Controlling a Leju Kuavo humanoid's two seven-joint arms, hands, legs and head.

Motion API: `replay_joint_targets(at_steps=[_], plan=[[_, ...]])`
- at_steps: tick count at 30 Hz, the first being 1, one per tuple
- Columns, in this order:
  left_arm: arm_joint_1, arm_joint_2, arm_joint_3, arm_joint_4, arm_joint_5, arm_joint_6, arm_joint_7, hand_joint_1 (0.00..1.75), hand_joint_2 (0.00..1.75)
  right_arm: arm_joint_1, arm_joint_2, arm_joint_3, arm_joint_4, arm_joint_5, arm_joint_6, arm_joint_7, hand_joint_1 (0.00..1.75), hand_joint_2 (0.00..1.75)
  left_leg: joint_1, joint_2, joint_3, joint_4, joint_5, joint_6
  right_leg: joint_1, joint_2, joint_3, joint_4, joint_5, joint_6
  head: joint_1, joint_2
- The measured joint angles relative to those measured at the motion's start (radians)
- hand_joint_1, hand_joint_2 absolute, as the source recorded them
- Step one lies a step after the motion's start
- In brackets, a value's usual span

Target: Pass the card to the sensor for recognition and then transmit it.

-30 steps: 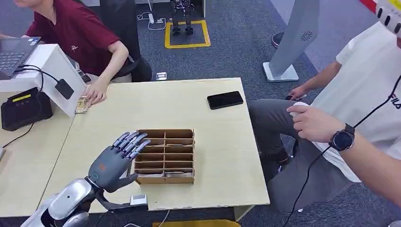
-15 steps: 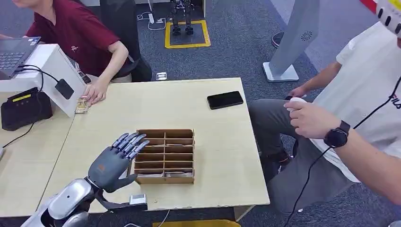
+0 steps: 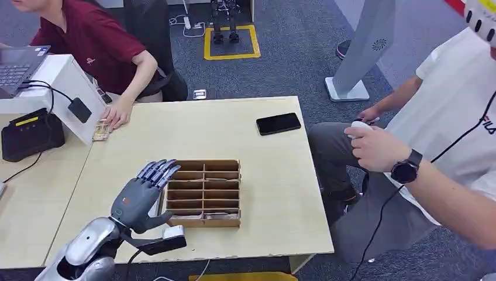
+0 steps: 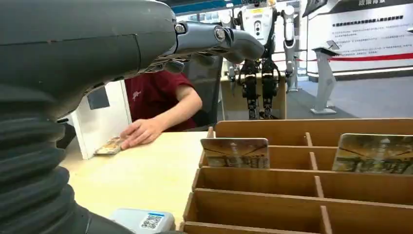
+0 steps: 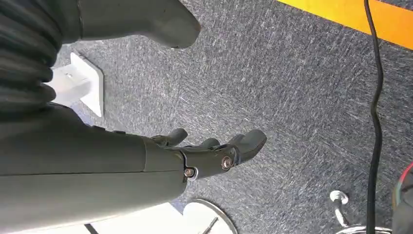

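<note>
**Fingers spread over the tray's far-left corner, no card taken yet**

Fingers point(image 3: 157, 171) of the left hand point(image 3: 140, 199) are released and apart, grasping nothing; they hang over the 9 o'clock edge of the wooden tray point(image 3: 204, 192) in the head view. Largest first: the counter point(image 3: 234, 129) carries the tray near its middle, with a black phone point(image 3: 278, 123) toward 1 o'clock and well apart; a white stand point(image 3: 64, 88) and a black sensor unit point(image 3: 29, 134) sit off at 10 o'clock, where a person's hand point(image 3: 117, 115) rests on the counter beside a small card stack point(image 3: 100, 130); a second person sits at 3 o'clock.

By my judgement the step in hand is the reach for a card, so the task is at its start; recognition at the sensor and the handing-on are both undone.

In the left wrist view two cards stand upright in the tray's slots, the nearer card point(image 4: 235, 152) and a further card point(image 4: 374, 153); the fingertips point(image 4: 241, 44) hover above and apart from the nearer card, touching neither it nor the dividers. The next move likely calls for lowering the fingers onto that card's top edge and pinching it thinly, clear of the slot walls.

The right hand point(image 5: 209, 156) hangs over grey carpet, fingers loosely curled around nothing.
</note>
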Motion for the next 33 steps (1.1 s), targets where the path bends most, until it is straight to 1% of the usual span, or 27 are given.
replay_joint_targets(at_steps=[7,17,22,33], plan=[[-0.002,-0.024,0.012,0.003,0.004,-0.002,0.002,0.00,1.75,0.000,0.000,0.000,0.000,0.000,0.000,0.001,0.00,1.75,0.000,0.000,0.000,0.000,0.000,0.000,0.000,0.000,0.000,0.000,0.000,0.000,0.000,0.000],[-0.015,-0.056,0.020,0.028,0.068,-0.030,0.011,0.00,1.75,0.000,0.000,0.000,0.000,0.000,-0.001,0.004,0.00,1.75,0.000,0.000,0.000,0.000,0.000,0.000,0.000,0.000,0.000,0.000,0.000,0.000,0.000,0.000],[-0.015,-0.064,0.023,0.042,0.073,-0.031,0.012,0.00,1.75,0.000,0.000,0.000,0.000,0.001,-0.001,0.004,0.00,1.75,0.000,0.000,0.000,0.000,0.000,0.000,0.000,0.000,0.000,0.000,0.000,0.000,0.000,0.000],[-0.025,-0.101,0.060,0.084,0.076,-0.027,0.062,0.00,1.75,-0.002,0.000,0.000,0.000,0.002,-0.001,0.009,0.00,1.75,0.000,0.000,0.000,0.000,0.000,0.000,0.000,0.000,0.000,0.000,0.000,0.000,0.000,0.000]])
